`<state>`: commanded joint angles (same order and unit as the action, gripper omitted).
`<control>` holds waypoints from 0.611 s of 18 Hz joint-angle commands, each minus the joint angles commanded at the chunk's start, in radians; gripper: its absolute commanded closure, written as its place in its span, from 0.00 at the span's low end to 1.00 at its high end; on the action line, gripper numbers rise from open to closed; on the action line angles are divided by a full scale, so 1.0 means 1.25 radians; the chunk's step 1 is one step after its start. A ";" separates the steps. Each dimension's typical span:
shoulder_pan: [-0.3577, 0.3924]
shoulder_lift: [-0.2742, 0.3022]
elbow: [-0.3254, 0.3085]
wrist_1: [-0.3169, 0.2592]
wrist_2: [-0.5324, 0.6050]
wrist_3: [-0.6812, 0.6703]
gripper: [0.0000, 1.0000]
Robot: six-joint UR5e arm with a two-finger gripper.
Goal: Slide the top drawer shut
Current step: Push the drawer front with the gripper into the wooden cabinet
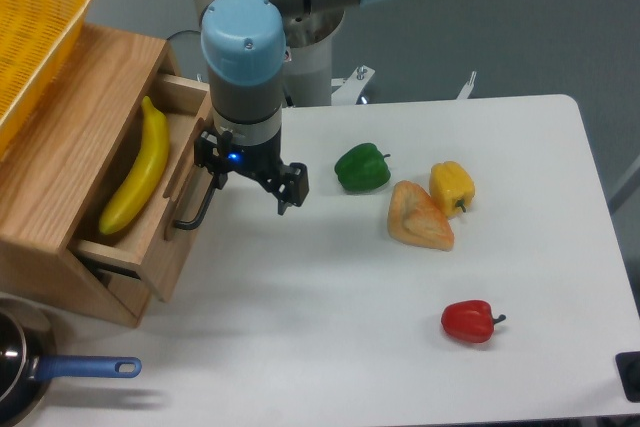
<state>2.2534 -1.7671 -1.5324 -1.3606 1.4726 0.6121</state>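
Light-oak top drawer (pixel 165 247) with a black bar handle (pixel 195 209) at left, a yellow banana (pixel 132 182) inside; yellow wicker basket (pixel 35 32) upper left; green pepper (pixel 362 167), yellow pepper (pixel 452 187), red pepper (pixel 469 321); white table (pixel 330 347); blue pan handle (pixel 85 368) lower left

Bright, even overhead light fills the sharp picture. The white table (pixel 400 367) shows mild sheen, no harsh glare. Soft shadows sit under the red pepper (pixel 468 321) and the arm.
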 joint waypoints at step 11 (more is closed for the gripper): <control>-0.048 0.000 0.000 0.000 -0.001 -0.029 0.00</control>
<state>2.1936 -1.7671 -1.5324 -1.3606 1.4711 0.5753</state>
